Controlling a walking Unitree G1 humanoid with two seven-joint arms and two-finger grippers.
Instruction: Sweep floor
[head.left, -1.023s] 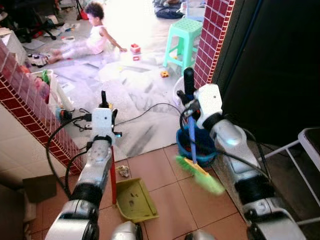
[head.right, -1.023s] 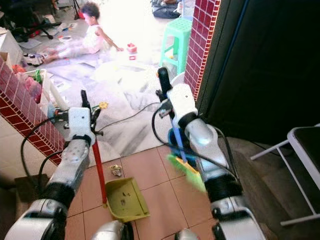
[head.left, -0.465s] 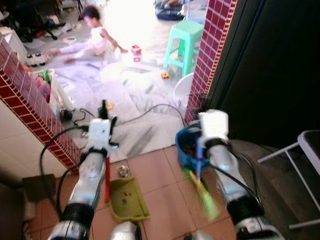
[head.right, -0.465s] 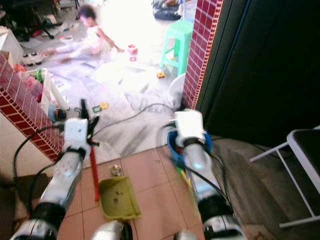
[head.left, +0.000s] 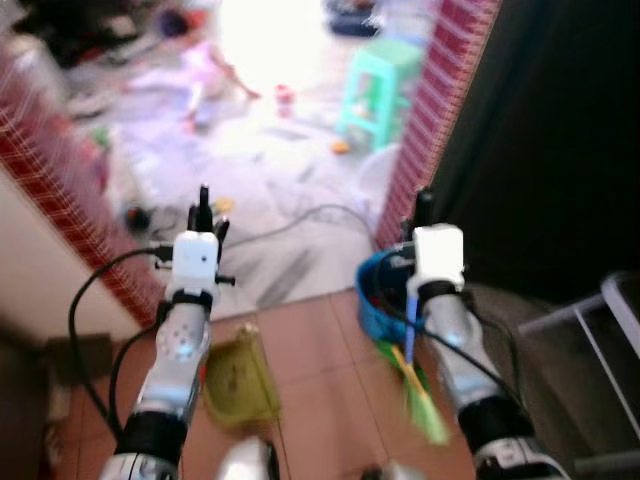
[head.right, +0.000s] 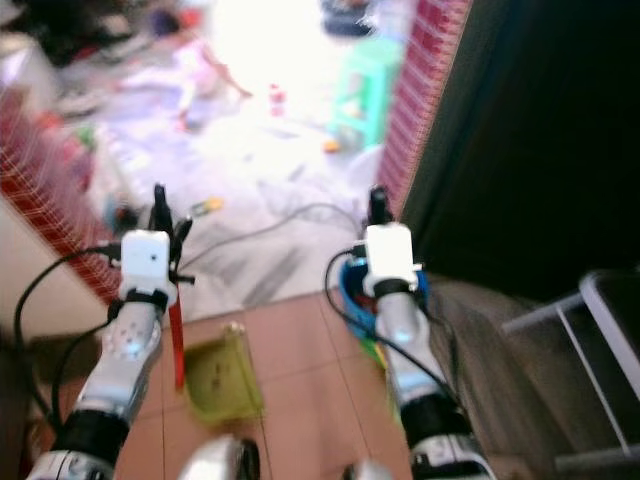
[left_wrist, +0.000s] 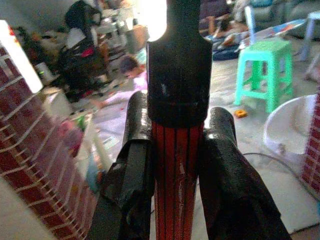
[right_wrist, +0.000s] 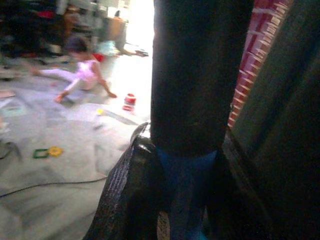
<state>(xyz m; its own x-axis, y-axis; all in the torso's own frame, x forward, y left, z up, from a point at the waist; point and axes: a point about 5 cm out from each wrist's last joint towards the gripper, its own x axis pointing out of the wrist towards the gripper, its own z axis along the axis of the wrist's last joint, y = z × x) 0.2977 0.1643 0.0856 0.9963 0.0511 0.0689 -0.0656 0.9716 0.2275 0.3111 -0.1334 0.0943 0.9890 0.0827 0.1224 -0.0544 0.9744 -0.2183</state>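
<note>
My left gripper (head.left: 203, 205) is shut on the dustpan's red handle (left_wrist: 172, 185), just below its black cap, one finger (left_wrist: 132, 165) on each side. The olive-green dustpan (head.left: 238, 378) rests on the terracotta tiles below that arm. My right gripper (head.left: 424, 205) is shut on the broom's blue handle (right_wrist: 187, 190) under its black top (right_wrist: 195, 75). The broom's green bristles (head.left: 420, 400) hang blurred over the tiles beside my right forearm. Both eye views are blurred.
A blue basin (head.left: 375, 290) sits at the foot of the red-tiled pillar (head.left: 440, 100). A tall wall (head.left: 60, 170) edged with red tiles stands on the left. Beyond lie a black cable (head.left: 300, 215), a green stool (head.left: 380, 80) and a seated person (head.left: 215, 70). A white rack (head.left: 600, 320) stands right.
The whole picture has shifted and blurred, so the camera moved. My right gripper has come lower with the broom, and the bristles have swung nearer to me. The left gripper still holds the dustpan.
</note>
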